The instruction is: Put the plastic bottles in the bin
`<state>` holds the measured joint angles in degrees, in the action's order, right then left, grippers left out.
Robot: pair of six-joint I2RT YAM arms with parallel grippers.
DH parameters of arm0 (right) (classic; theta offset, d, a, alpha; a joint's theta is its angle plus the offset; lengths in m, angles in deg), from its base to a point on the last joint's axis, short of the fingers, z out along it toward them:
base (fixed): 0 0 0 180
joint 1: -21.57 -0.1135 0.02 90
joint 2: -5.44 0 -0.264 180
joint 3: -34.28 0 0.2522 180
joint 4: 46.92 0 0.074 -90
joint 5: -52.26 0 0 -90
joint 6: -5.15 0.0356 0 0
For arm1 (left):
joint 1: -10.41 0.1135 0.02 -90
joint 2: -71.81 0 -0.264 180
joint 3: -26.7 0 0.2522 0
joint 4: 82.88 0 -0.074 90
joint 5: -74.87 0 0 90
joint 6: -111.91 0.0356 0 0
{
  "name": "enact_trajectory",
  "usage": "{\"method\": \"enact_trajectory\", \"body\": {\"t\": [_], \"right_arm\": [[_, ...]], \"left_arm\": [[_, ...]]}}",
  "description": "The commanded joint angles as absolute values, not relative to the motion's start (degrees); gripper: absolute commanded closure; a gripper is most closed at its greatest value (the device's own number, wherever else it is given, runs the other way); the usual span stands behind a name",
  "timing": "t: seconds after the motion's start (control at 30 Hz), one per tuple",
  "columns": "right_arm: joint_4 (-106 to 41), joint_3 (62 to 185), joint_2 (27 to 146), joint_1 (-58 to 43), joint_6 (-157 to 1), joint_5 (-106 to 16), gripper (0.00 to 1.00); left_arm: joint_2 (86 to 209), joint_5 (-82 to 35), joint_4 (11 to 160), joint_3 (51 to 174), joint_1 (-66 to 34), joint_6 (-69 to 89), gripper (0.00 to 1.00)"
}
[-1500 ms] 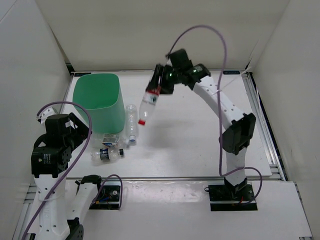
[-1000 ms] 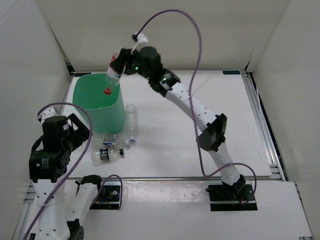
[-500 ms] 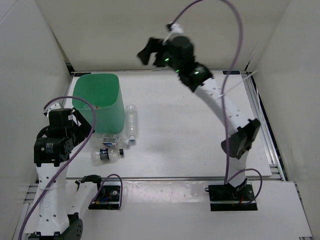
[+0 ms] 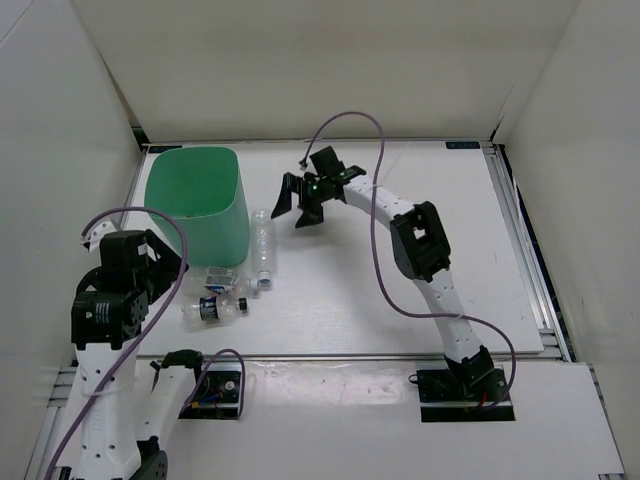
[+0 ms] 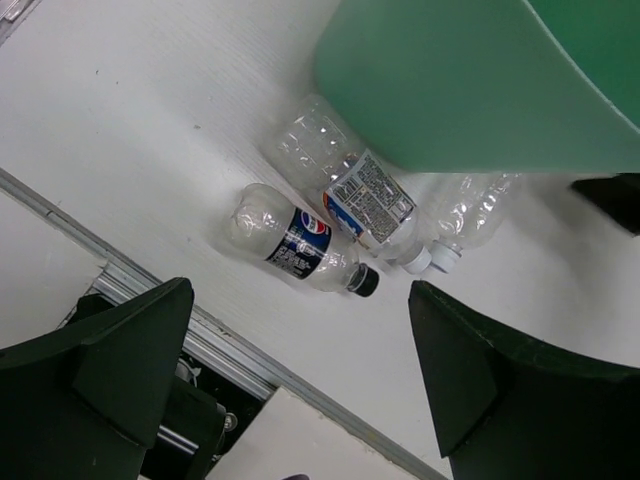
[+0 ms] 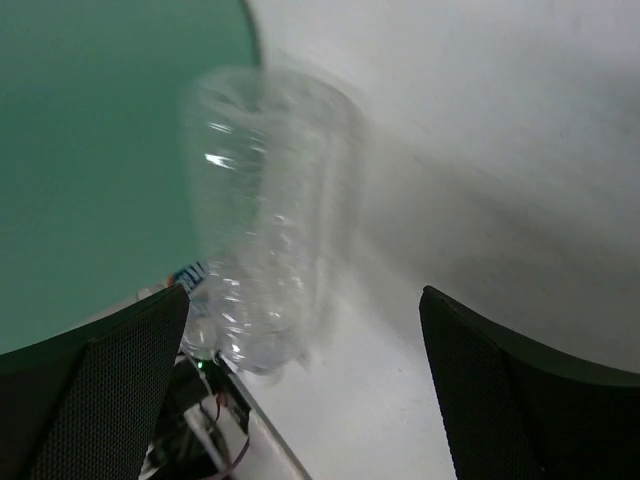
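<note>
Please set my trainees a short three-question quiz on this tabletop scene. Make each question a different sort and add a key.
1. How many plastic bottles lie on the table outside the bin?
2. True or false: the right tool is shut on a bottle.
3. Which bottle lies nearest the right tool?
A) the plain clear bottle
B) the dark-blue-labelled bottle
C) the white-labelled bottle
Key: 1. Three. 2. False; it is open and empty. 3. A.
</note>
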<state>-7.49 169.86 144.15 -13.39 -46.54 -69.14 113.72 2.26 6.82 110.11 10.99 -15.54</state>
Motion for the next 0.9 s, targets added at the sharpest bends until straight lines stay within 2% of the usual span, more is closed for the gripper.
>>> {"method": "enact_trajectory", "body": {"t": [0.0,0.17,0.37,0.67,0.7,0.73,0.8,0.83,0.87], "right_arm": [[-8.7,171.0,142.2,-13.7,-43.5,-77.5,0.0],[-5.6,175.7,148.5,-17.5,-43.5,-79.8,0.0],[-5.6,175.1,151.7,-21.7,-43.7,-76.3,0.0],[-4.3,174.4,153.8,-21.1,-44.8,-71.3,0.0],[-4.3,173.6,153.8,-21.1,-44.8,-71.3,0.05],[-3.8,172.6,153.8,-21.1,-44.8,-70.6,0.17],[-3.1,170.8,152.9,-20.6,-44.8,-70.0,0.31],[-2.6,169.5,151.6,-20.6,-44.8,-70.0,0.42],[-2.6,166.7,150.7,-20.0,-44.8,-70.0,0.47]], "left_arm": [[110.1,4.1,7.2,110.1,11.2,-18.3,0.0],[107.8,4.1,8.3,107.3,11.2,-18.9,0.0],[107.8,3.1,8.3,105.0,11.2,-18.8,0.0],[108.3,3.1,5.1,104.4,11.2,-18.3,0.0],[108.3,3.1,5.1,104.4,11.2,-18.3,0.0],[108.3,3.1,5.1,104.4,11.2,-18.3,0.0],[107.7,3.1,5.1,104.4,11.2,-18.3,0.0],[107.7,3.1,5.1,103.8,11.2,-18.3,0.0],[107.7,3.1,5.1,103.8,11.2,-18.3,0.0]]}}
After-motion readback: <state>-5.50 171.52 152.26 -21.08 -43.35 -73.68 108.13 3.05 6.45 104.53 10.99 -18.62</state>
